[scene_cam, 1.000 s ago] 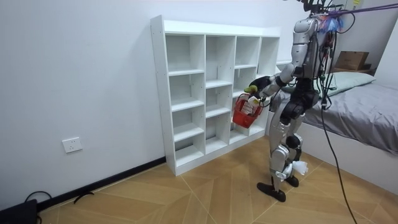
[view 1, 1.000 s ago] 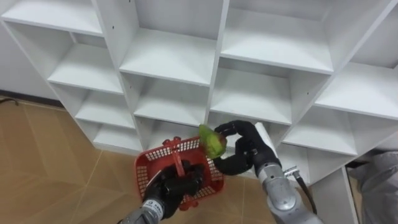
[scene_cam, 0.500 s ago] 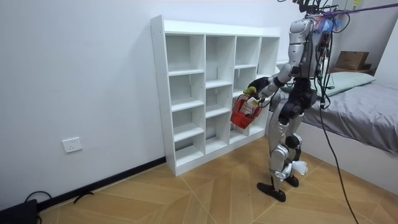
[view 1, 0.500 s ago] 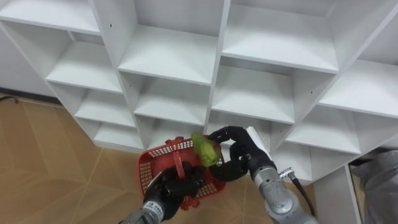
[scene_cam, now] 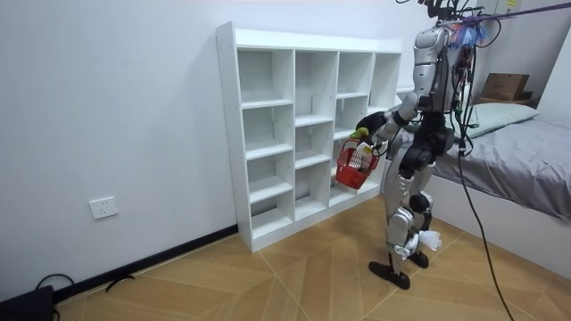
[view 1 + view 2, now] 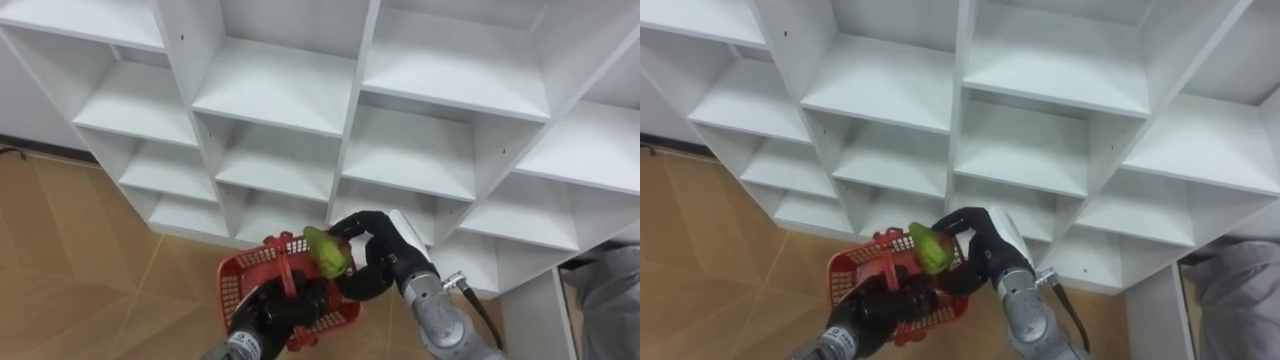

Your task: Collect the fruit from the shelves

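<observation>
My right hand (image 6: 383, 258) has its fingers and thumb curled round the green fruit (image 6: 326, 252). The fruit is clear of the shelves and sits above the far rim of the red basket (image 6: 233, 280), just beside the basket's handle (image 6: 287, 270).

My left hand (image 6: 276, 311) is closed round that handle from below and carries the basket in front of my body, at the level of the lower compartments of the white closet (image 6: 270, 92). The compartments in view hold nothing.

In the room view I stand upright on the wooden floor (image 5: 294, 276), facing the closet, with the bed (image 5: 522, 156) behind me.
</observation>
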